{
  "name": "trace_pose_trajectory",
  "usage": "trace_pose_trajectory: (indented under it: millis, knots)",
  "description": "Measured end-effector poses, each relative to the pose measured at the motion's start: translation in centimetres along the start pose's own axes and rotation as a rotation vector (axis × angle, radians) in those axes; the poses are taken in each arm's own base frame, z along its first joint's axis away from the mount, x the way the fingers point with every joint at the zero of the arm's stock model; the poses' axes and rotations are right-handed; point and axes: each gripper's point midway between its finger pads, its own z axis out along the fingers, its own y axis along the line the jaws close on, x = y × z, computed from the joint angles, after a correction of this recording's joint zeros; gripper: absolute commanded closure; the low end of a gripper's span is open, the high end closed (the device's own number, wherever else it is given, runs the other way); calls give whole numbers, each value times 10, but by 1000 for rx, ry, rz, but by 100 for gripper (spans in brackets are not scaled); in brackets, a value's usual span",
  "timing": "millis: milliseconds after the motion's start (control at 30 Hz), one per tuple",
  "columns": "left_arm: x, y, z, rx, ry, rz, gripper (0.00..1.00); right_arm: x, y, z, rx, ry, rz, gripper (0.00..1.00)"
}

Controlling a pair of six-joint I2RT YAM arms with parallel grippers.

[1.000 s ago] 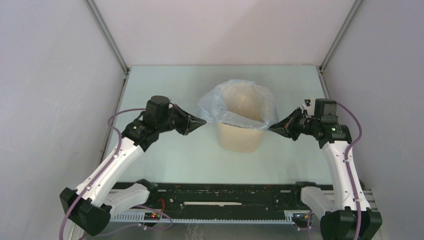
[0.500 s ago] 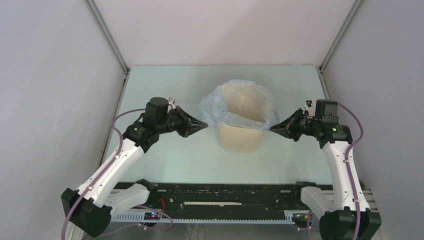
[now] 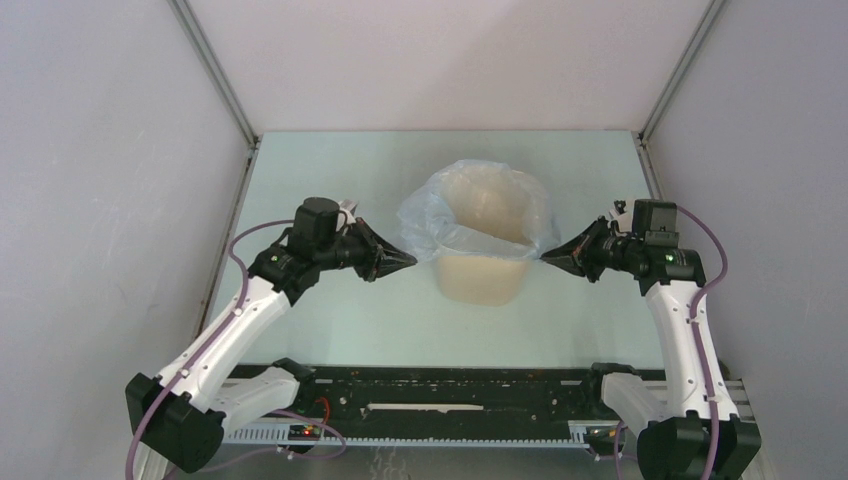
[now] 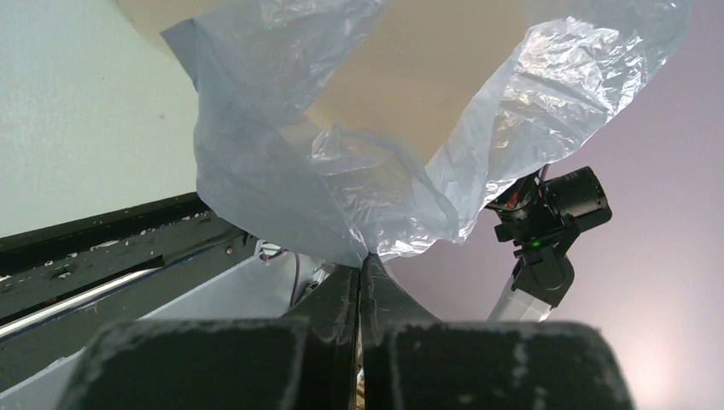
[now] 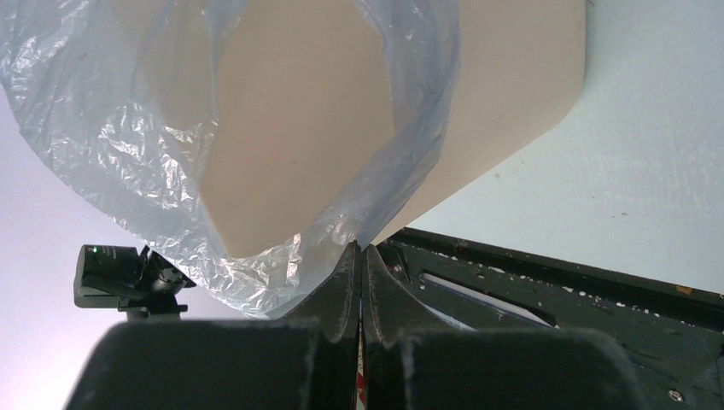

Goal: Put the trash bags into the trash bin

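Pinching the film from opposite sides, both grippers have their fingers pressed flat together with no gap between them. The left gripper (image 3: 411,259) points its closed tip at the left side of the trash bin (image 3: 480,280). In the left wrist view, the lowest fold of the trash bag (image 4: 282,171) runs straight down into that tip (image 4: 363,261), so the bag's hem appears to be caught there. The right gripper (image 3: 546,258) does the same from the other side. In its own wrist view, the bag's (image 5: 111,128) edge narrows to a point that meets the shut fingertips (image 5: 360,248).

Between the two tips, the pale-blue, crinkled, translucent trash bag (image 3: 424,215) lines the bin. Its mouth is spread wide and folded out over the rim, hanging lower on the left and right sides than along the near side. The cream wall of the bin (image 4: 410,77) shows bare below the film in both wrist views (image 5: 290,128), and its inside shows through the plastic from above.

The bin stands upright on the pale-green table (image 3: 330,170), roughly midway between the left and right edges and well clear of both the far edge and the near one. Each arm reaches inward from its base at the near edge.
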Motion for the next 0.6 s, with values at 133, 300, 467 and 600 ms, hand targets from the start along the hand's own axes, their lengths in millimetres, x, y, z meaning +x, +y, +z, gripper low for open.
trace_pose_trajectory:
  millis: [133, 300, 467, 600]
  knots:
    - [-6, 9, 1, -14, -13, -15, 100, 1, -3, -1, 12, 4, 10, 100]
    - [-18, 21, 19, -67, -13, -4, 100, 0, -5, 2, 20, 9, 2, 96]
    - [-31, 29, 38, -121, -9, 41, 100, -5, -11, 10, 36, 31, -18, 79]
    - [-41, 21, 47, -130, -5, 126, 100, -6, -14, 13, 22, 53, -114, 62]
